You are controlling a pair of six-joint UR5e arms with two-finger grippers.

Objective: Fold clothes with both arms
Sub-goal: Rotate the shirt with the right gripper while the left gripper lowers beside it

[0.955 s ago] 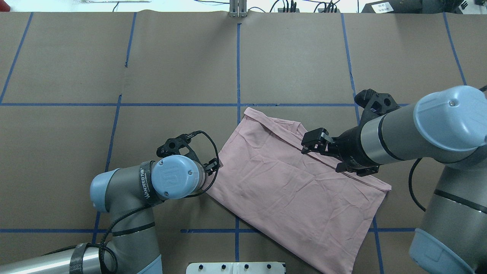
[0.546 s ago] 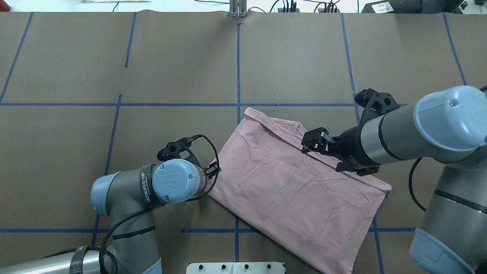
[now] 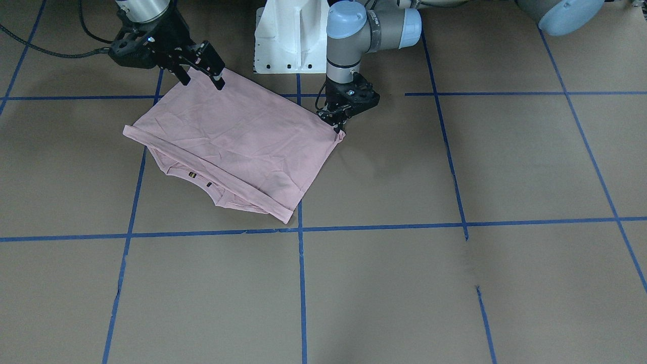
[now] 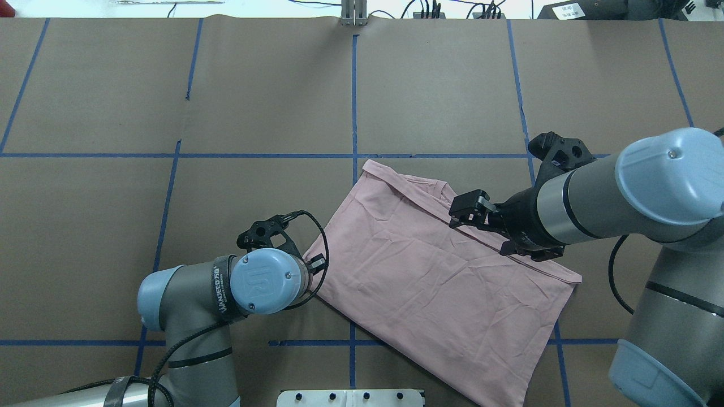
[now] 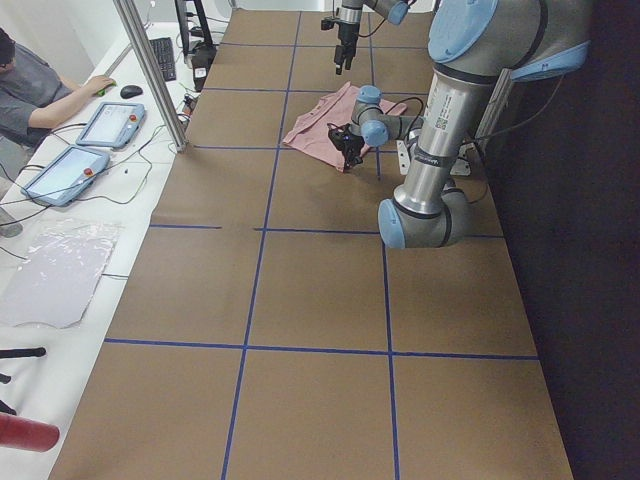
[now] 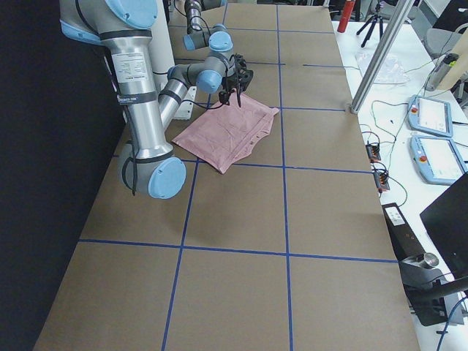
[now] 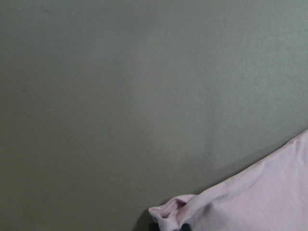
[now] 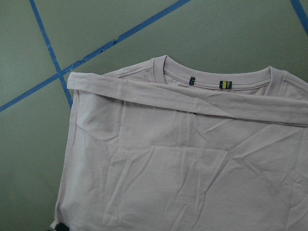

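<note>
The pale pink T-shirt point(image 4: 430, 282) lies folded into a slanted rectangle, plain back up. Its collar and small tags point(image 8: 219, 82) show at the far edge. My left gripper point(image 4: 315, 263) is at the shirt's left corner, low over the table. In the front view it point(image 3: 337, 126) pinches that corner, and the left wrist view shows the corner bunched up point(image 7: 168, 214). My right gripper point(image 3: 202, 78) is open, fingers apart, hovering high above the shirt's right-hand edge point(image 4: 461, 212).
The white pedestal base point(image 3: 290, 35) stands at the near table edge, between the arms. Blue tape lines point(image 4: 354, 102) grid the brown table. A metal post point(image 4: 353, 14) stands at the far edge. An operator point(image 5: 40, 90) sits beyond it.
My left arm has drawn back a little toward the robot's base, with its gripper staying at the shirt's corner. The right arm and the rest of the shirt have not moved.
</note>
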